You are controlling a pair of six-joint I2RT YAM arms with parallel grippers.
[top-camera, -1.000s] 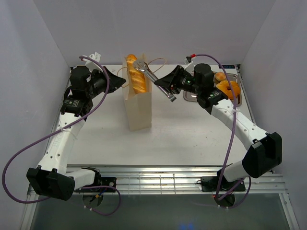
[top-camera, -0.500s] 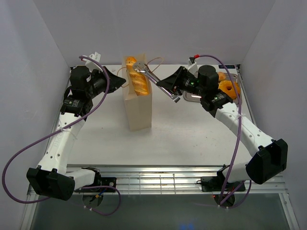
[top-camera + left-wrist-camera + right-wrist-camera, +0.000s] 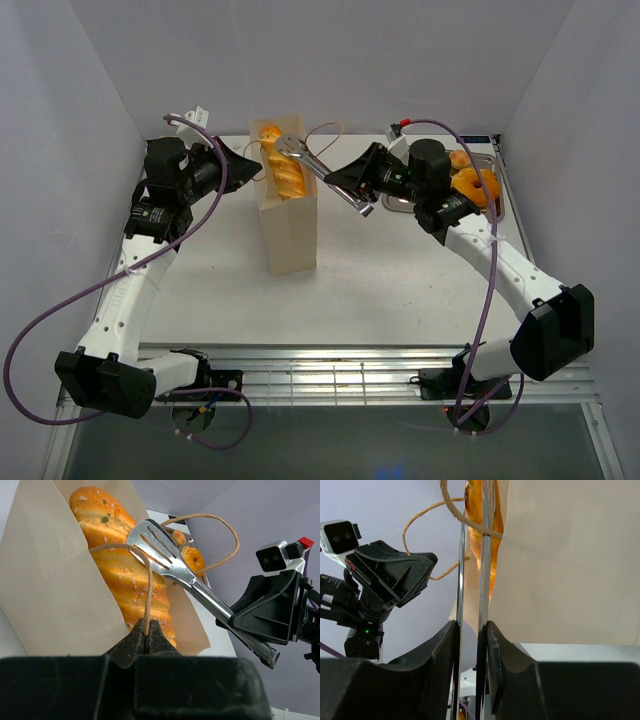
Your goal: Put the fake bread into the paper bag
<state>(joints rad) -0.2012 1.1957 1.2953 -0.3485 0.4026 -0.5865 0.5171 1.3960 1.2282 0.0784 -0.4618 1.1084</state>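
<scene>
Cream paper makes up the largest thing on the white tabletop [image 3: 390, 285] — the paper bag [image 3: 290, 230], stood upright left of centre with its mouth turned upward. At the far right corner a steel tray [image 3: 493, 148] is seen, with the remaining pastries [image 3: 478, 186] lying on it, well apart from the bag. One long loaf [image 3: 122, 575] of the fake bread is leaned in the bag's mouth, its lower part sunk inside and its upper end standing above the rim. Metal tongs [image 3: 180, 570] are set against that loaf. A slotted blade is laid on its upper face, and in the right wrist view the loaf shows between the two tong arms, though whether it is squeezed or only bracketed cannot be told. The tongs are clamped near their handle end by the right pincer [image 3: 470, 626], whose fingers are drawn in tight on both arms. The left pincer [image 3: 146, 632] is closed fully on the near cord handle [image 3: 148, 590], by which the bag's side is pulled outward and the mouth held open.

The step in hand is judged to be the lowering and release of this loaf into the bag. For the next move the squeeze on the tongs would need to be eased so that the loaf is let slide down. The tongs would then be drawn up clear of the far cord loop — with the handle gripped meanwhile, so that the bag is not tipped
</scene>
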